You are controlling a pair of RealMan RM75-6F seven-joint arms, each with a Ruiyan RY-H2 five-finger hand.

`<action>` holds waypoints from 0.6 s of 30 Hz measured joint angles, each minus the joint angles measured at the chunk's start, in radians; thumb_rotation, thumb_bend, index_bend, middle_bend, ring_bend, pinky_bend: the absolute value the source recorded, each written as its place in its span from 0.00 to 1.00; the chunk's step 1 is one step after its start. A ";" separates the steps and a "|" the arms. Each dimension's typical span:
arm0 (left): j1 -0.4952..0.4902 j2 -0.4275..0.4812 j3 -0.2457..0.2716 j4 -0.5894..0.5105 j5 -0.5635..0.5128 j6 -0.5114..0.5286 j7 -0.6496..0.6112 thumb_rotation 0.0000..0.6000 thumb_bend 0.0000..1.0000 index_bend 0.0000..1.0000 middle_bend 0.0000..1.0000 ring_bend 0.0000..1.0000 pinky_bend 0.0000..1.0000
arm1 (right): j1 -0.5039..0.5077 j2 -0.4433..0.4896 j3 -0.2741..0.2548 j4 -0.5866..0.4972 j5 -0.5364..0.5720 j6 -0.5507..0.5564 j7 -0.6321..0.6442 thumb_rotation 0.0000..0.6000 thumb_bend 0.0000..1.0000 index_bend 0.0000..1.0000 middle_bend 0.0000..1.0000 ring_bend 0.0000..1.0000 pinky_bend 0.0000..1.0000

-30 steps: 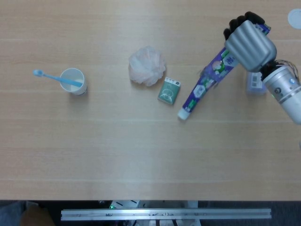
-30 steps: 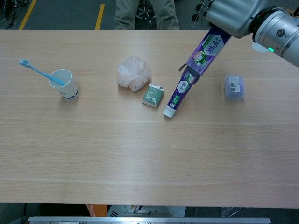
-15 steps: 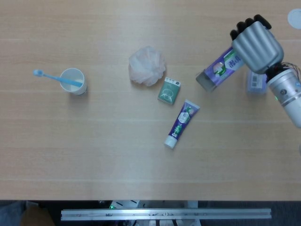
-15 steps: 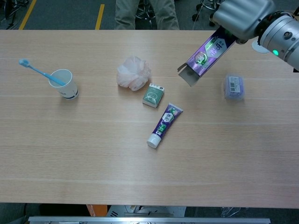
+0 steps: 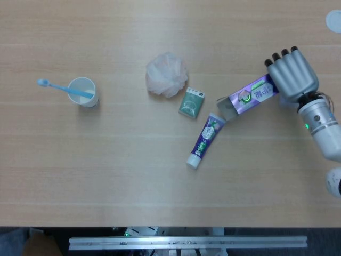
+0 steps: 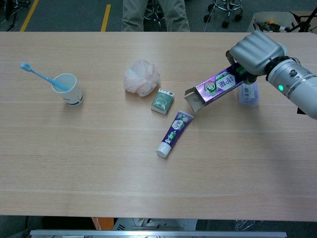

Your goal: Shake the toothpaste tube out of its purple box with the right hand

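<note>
The toothpaste tube (image 5: 204, 139) (image 6: 173, 132) lies flat on the table, white cap toward the near edge, fully out of its box. The purple box (image 5: 248, 97) (image 6: 213, 87) hangs low over the table, nearly level, with its open flap end just above the tube's tail. My right hand (image 5: 291, 76) (image 6: 256, 51) grips the box at its far end, fingers wrapped over it. My left hand shows in neither view.
A small green box (image 5: 192, 102) (image 6: 162, 101) and a pale bath pouf (image 5: 167, 74) (image 6: 141, 77) sit left of the tube. A cup with a blue toothbrush (image 5: 82, 92) (image 6: 67, 88) stands far left. A small bluish packet (image 6: 248, 94) lies under my right hand.
The tube slid out of the box and dropped flat onto the table. My right hand then lowered the empty box toward the table and tilted it nearly level.
</note>
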 measured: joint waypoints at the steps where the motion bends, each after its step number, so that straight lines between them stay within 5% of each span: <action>1: 0.001 0.001 0.000 -0.002 0.000 0.002 0.002 1.00 0.26 0.15 0.15 0.16 0.19 | -0.002 -0.010 0.002 0.015 0.015 -0.008 0.004 1.00 0.20 0.36 0.35 0.30 0.38; 6: 0.003 0.005 0.001 -0.011 -0.007 0.000 0.011 1.00 0.26 0.15 0.15 0.16 0.19 | -0.007 -0.023 0.022 0.029 0.070 -0.033 0.016 1.00 0.19 0.03 0.16 0.14 0.25; 18: -0.007 0.009 -0.002 -0.021 0.004 0.001 0.019 1.00 0.26 0.15 0.15 0.16 0.19 | -0.064 0.059 0.033 -0.080 0.033 0.035 0.110 1.00 0.19 0.02 0.16 0.10 0.22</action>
